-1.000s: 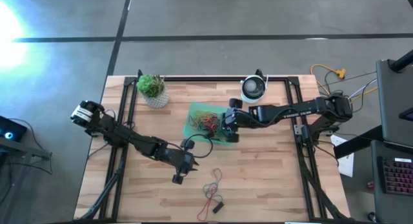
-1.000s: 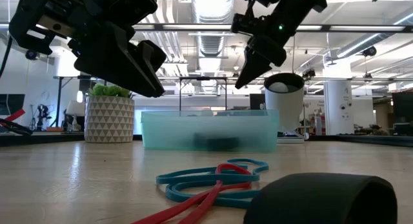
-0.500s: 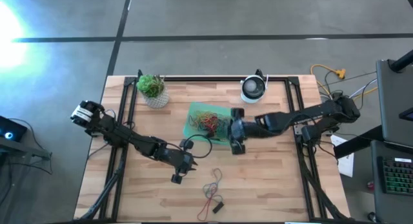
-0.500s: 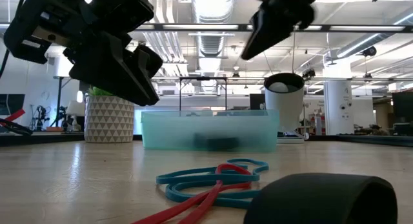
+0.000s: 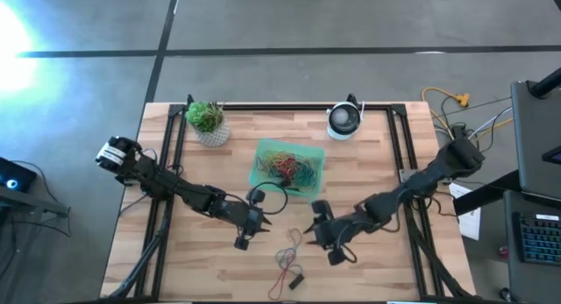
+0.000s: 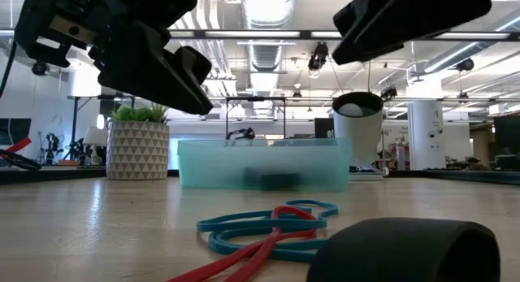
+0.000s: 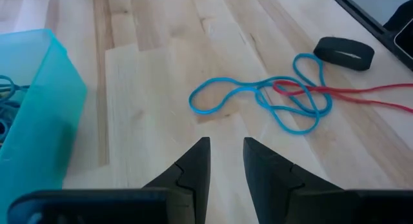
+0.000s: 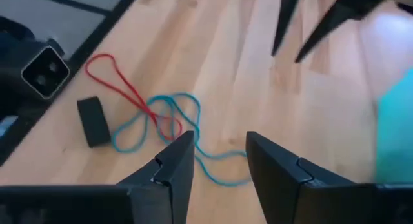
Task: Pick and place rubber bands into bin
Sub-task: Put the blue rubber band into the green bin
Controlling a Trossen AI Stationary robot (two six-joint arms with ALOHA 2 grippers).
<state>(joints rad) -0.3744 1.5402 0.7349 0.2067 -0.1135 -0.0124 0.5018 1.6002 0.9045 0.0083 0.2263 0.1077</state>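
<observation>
The bin (image 5: 313, 157) holds tangled rubber bands (image 5: 286, 166); both the left gripper (image 5: 243, 241) and right gripper (image 5: 308, 231) hang parted, empty.

Tangled bands (image 5: 285, 166) are filling the green bin (image 5: 262, 152); blue band (image 7: 258, 99), red band (image 7: 361, 95) are lying entwined nearby.

Two dark, jointed arms are seen, each ended by two black tapered fingers (image 7: 193, 169). A white block is carried at the left arm's base (image 5: 111, 152). A thin black cable is looped beside the left wrist (image 5: 267, 197).
</observation>
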